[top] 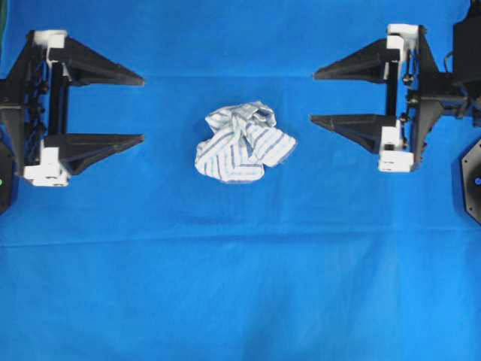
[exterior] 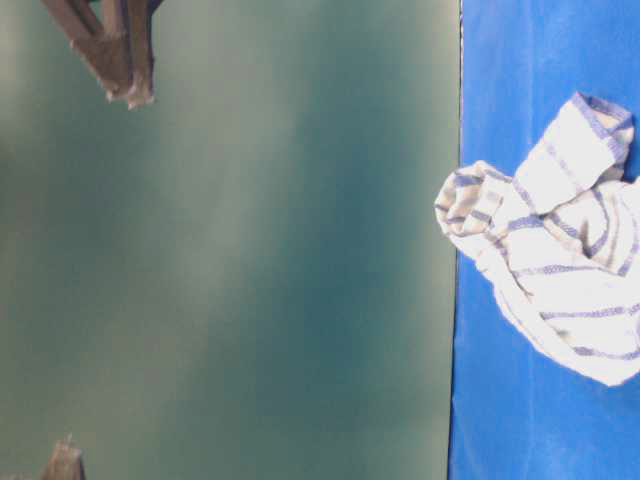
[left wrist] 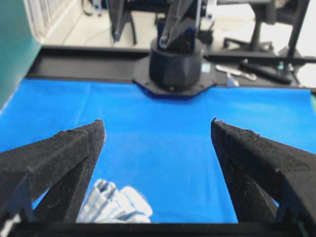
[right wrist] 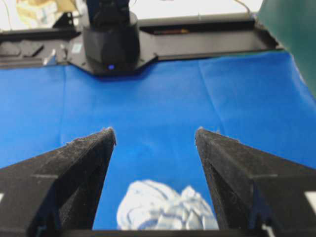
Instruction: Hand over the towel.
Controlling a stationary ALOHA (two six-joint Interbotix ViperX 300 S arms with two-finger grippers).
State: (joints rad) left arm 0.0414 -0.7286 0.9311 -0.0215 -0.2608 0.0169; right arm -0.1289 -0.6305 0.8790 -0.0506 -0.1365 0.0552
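Crumpled striped towel [top: 243,144] on the blue-covered desk [top: 225,286] (seemingly untouched), between left pincer [top: 142,108] and right pincer [top: 313,96], both spread apart.

One towel [top: 243,143], white with blue-grey stripes, crumpled into a single heap. One blue tablecloth [top: 240,286], spread over the table. Two robot arms, one per side of the overhead view. Two tools: left tool [top: 141,108] and right tool [top: 314,96]. Two black fingers [top: 101,71] on the left tool; two more on the right, so four in all. Two round arm bases showing in the wrist views: one black base [left wrist: 176,66] across from the left wrist camera, one black base [right wrist: 110,42] with a small blue light across from the right wrist camera. One green backdrop [exterior: 230,260] in the table-level view.
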